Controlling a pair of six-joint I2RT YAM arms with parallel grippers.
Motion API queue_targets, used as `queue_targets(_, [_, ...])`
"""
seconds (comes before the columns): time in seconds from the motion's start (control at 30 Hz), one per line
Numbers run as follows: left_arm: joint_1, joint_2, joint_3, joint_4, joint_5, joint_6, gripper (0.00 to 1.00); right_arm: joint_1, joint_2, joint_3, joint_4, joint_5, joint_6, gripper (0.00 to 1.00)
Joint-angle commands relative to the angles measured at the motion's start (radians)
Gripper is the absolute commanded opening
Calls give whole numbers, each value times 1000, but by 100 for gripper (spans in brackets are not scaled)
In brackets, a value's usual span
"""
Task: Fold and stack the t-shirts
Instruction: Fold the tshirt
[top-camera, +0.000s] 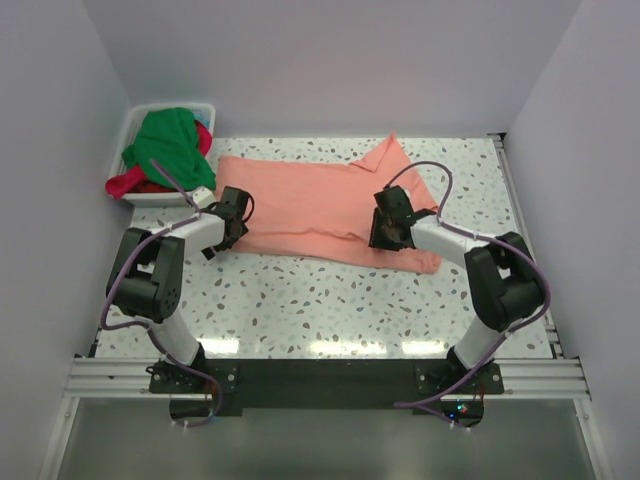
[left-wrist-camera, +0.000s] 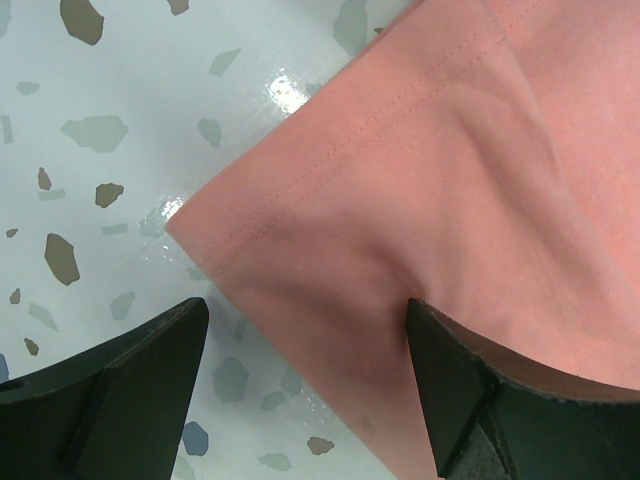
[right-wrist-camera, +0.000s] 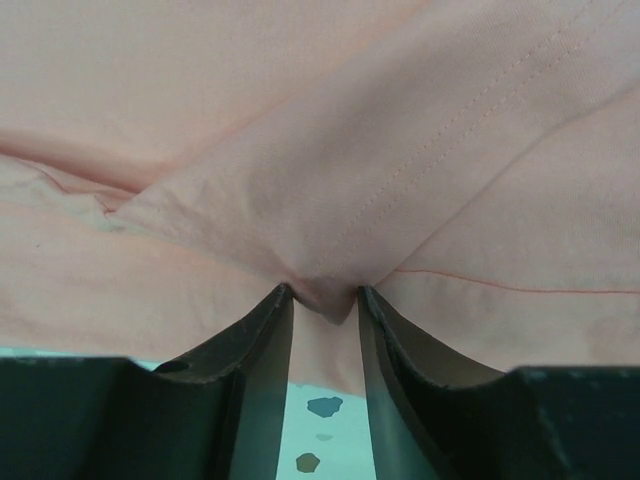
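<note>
R pincer (right-wrist-camera: 323, 292) pinches salmon-pink shirt (top-camera: 300, 205) fold, L pincer (left-wrist-camera: 305, 308) wide open astride its corner; tub (top-camera: 155, 199) w/ green shirt (top-camera: 170, 140) far-left.

Plain salmon-pink t-shirt (top-camera: 300, 205), same-colour stitching. Plain bright green t-shirt (top-camera: 170, 140). Plain red-magenta t-shirt (top-camera: 125, 183). White tub (top-camera: 150, 198). Glossy white tabletop (top-camera: 300, 300) w/ grey & brown terrazzo-type flecks. Blk left gripper (left-wrist-camera: 305, 320), blk right gripper (right-wrist-camera: 325, 300). Pale grey-lavender walls (top-camera: 300, 60).

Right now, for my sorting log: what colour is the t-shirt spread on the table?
The spread t-shirt is plain salmon-pink; the top external view shows it best.
</note>
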Motion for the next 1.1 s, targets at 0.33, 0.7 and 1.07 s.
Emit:
queue_targets(0.33, [7, -20, -2, 10, -28, 2, 85, 6, 33, 76, -8, 39, 0, 0])
queue_targets(0.7, [7, -29, 8, 11, -16, 6, 84, 12, 42, 209, -42, 81, -39, 0])
queue_targets(1.07, [7, -28, 37, 2, -16, 18, 84, 11, 301, 485, -57, 99, -92, 0])
